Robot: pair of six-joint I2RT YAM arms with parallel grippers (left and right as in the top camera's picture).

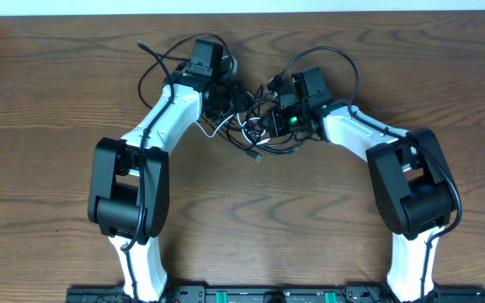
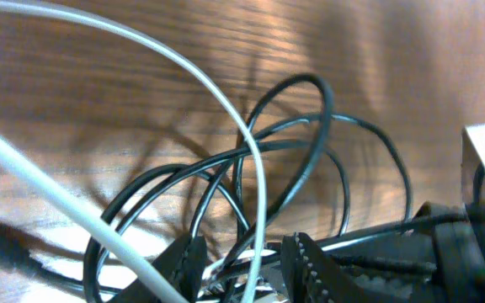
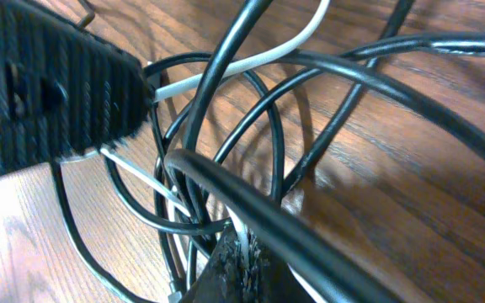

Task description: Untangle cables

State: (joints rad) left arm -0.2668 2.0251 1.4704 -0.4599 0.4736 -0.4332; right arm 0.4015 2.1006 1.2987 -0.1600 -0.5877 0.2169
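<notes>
- left gripper (image 2: 247,268): jaws partly open, white cable (image 2: 255,168) runs through the gap; cannot tell whether it is pinched.
- right gripper (image 1: 274,111): low among black cable (image 3: 251,126) loops; jaws shut.
- count: one white cable and several black cables, tangled on the desk (image 1: 57,126), upper centre of the overhead frame, between the two grippers.

1. The overhead camera is looking straight down from high above, taking in most of the table (image 1: 49,101), far edge included.
2. The left wrist camera is sitting very close, low over the wood near the far edge, looking into the cables (image 2: 310,160).
3. The right wrist camera is looking into them equally close, from the opposite side.
4. All three views are sharing that tangle.
</notes>
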